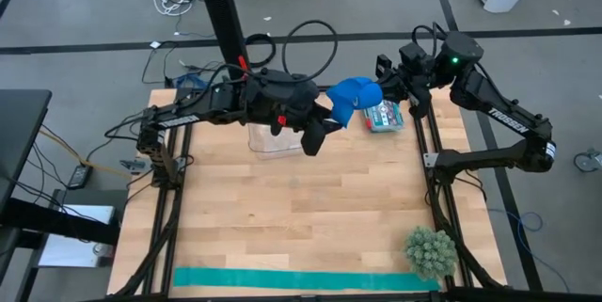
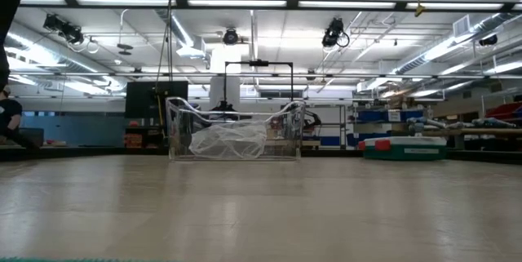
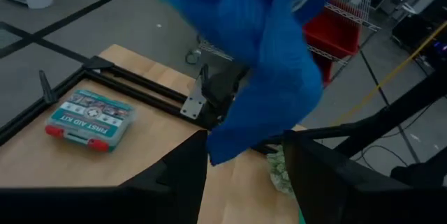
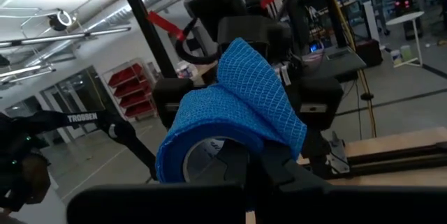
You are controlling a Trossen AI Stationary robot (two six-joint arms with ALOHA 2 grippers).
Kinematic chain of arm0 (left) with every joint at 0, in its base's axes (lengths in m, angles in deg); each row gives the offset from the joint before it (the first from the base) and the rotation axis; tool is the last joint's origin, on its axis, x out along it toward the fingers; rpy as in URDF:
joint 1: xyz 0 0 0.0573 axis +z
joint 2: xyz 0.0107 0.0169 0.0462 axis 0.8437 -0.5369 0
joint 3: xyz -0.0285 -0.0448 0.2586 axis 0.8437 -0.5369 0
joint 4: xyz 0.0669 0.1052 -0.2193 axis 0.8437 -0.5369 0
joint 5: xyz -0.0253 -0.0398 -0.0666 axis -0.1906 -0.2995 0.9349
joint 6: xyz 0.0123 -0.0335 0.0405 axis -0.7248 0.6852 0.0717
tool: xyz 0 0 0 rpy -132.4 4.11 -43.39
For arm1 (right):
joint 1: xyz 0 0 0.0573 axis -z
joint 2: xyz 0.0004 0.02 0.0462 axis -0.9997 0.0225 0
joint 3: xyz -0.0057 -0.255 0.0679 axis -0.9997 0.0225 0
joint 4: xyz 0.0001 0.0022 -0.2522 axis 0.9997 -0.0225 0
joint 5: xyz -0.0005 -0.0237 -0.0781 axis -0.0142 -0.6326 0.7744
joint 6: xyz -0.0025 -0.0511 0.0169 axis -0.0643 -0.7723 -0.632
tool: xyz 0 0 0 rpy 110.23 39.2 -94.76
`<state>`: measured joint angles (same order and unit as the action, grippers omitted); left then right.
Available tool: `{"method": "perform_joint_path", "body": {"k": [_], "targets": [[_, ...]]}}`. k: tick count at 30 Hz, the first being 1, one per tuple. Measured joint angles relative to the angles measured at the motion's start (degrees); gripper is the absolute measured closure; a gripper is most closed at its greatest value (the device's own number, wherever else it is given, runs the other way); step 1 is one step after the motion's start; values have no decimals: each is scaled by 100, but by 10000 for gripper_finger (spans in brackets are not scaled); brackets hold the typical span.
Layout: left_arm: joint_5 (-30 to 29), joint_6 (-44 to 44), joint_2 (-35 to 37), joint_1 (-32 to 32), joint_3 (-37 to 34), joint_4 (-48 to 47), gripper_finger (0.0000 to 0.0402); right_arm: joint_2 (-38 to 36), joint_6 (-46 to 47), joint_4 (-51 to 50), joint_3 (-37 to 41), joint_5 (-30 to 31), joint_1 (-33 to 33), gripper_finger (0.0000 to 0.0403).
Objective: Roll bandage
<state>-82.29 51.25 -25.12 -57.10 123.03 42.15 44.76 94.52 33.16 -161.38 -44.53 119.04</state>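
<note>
Raised right jaws (image 1: 384, 87) clamp the bandage (image 1: 355, 98); left jaws (image 1: 320, 135) spread, empty, beside it

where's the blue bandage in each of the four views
High view: the bandage sits upper centre, held up between the two grippers, above the table's far edge.
Low view: not in it.
Left wrist view: it fills the upper middle, hanging down toward that arm's fingers.
Right wrist view: centre, a partly wound roll just past that arm's fingers.
Shared landmark: the first aid kit, also in the left wrist view.
</note>
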Motion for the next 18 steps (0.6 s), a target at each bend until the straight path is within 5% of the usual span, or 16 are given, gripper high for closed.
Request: {"method": "perform_joint_path", "body": {"k": [6, 14, 18], "targets": [[-12, -249, 0, -4, 3, 319, 235, 1, 0, -22, 0, 0, 0, 403], [-289, -284, 0, 63, 9, 263, 383, 3, -4, -75, 0, 1, 0, 403], [-634, -268, 21, 189, 9, -120, 391, 3, 0, -100, 0, 0, 0, 403]]}}
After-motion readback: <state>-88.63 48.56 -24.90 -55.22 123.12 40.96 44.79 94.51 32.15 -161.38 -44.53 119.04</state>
